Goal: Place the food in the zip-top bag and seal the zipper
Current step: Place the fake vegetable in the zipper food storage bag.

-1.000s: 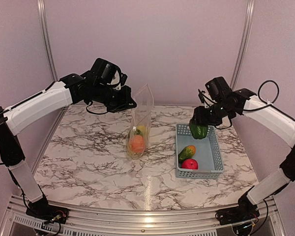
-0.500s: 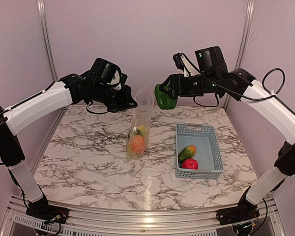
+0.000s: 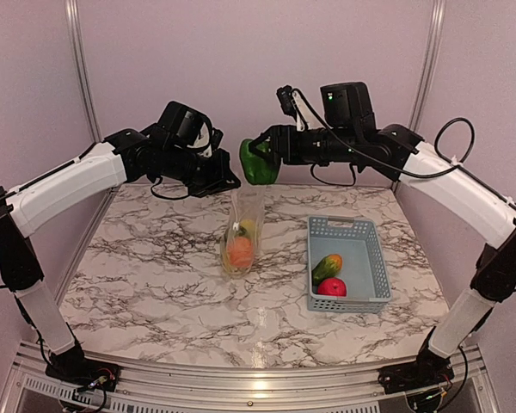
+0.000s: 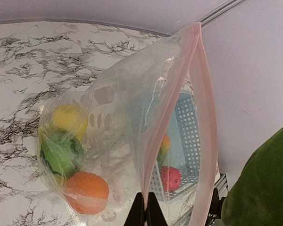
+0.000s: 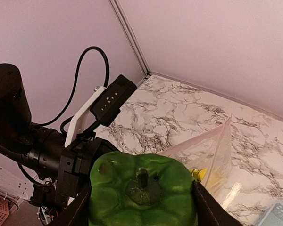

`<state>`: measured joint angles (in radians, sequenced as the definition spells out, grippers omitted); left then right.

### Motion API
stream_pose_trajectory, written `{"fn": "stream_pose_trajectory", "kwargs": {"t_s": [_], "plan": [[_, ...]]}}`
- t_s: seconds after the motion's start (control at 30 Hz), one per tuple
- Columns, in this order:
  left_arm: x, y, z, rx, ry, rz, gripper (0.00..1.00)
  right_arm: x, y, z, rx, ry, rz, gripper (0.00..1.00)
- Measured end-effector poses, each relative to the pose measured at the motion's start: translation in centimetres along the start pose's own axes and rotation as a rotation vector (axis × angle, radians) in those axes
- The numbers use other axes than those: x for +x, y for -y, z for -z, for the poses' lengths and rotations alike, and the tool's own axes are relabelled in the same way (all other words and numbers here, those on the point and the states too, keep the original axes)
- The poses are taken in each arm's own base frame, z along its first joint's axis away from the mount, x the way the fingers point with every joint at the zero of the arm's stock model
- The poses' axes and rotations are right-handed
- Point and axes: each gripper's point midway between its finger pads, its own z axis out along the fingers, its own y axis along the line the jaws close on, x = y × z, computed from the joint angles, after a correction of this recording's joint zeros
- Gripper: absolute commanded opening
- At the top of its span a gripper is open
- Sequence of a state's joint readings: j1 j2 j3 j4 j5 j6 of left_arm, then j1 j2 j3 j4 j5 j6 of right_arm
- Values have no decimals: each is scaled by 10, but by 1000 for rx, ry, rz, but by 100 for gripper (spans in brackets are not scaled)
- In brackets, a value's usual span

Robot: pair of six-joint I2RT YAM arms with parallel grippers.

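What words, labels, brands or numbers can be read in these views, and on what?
No text is readable.
Tiny pale marks on the small black rectangular box: too blurred to read.
The clear crinkly plastic zip-top bag, green plastic toy pepper and grey-blue perforated plastic basket show no print.

The marble table [image 3: 155,284] holds two things: the bag [image 3: 241,245], standing near the middle, and the basket [image 3: 370,258] to its right.

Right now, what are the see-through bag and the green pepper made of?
The bag looks like thin clear plastic film: it wrinkles, glints, and the food shows through. The green pepper seems moulded plastic, smooth and slightly shiny, probably a toy.
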<state>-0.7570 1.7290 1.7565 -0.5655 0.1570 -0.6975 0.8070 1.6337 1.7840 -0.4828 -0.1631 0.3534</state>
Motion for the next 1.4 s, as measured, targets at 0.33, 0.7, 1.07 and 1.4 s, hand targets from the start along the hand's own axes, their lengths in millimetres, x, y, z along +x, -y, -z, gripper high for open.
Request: {"fn": "stream_pose_trajectory", "kwargs": {"t_s": [0.33,0.7,1.07,1.4], "plan": [[0,0,0,1,-1,1,0,-25,-11,-1,-39,111,65,42],[1,1,0,3,-3,0,0,-18,-6,-19,-35,129,113,40],[2,2,0,14,-13,-1,0,9,4,-36,-11,104,163,45],[3,2,0,16,-21,2,0,22,29,-38,101,106,186,45]]}}
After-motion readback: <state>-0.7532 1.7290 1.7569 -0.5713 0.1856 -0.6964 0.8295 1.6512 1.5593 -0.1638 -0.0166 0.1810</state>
